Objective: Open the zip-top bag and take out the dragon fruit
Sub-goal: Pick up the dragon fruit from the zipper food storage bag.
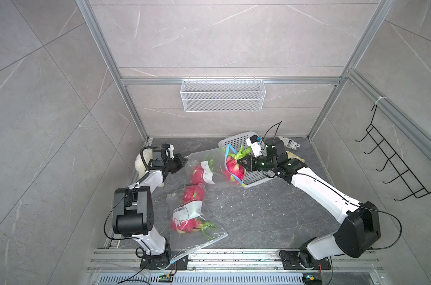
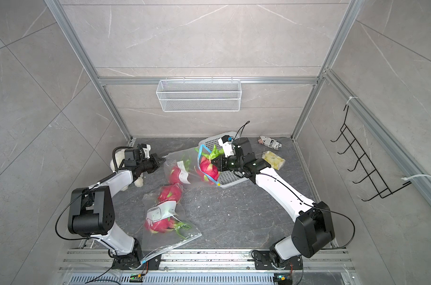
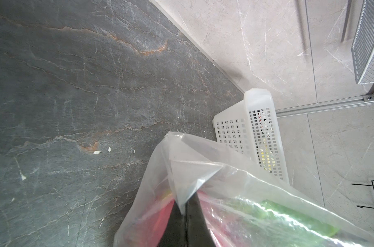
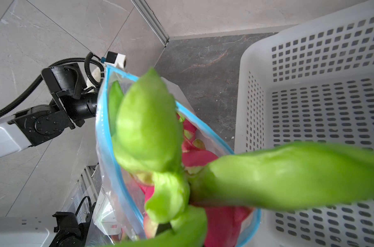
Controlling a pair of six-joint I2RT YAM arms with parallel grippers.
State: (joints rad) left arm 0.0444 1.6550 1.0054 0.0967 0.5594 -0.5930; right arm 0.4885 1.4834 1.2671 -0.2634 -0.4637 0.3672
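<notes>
Your right end effector [image 1: 242, 163] was found pinched on the dragon fruit [image 1: 231, 167] near its green spikes. The fruit sat in the blue-rimmed mouth of the zip-top bag [image 1: 210, 170], its long axis crosswise to the end effector. Your left end effector [image 1: 184, 161] was clamped on the bag's opposite end, so I judge extraction lay toward the basket [image 1: 257, 177].

Bag label [image 1: 207, 172] print too small; nothing legible

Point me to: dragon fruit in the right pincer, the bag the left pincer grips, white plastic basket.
dragon fruit [image 1: 231, 164]: in a top view, on its pink body.
zip-top bag [image 3: 194, 173]: left wrist view, on its clear folded corner.
plastic basket [image 4: 256, 64]: right wrist view, on its solid corner wall.
</notes>
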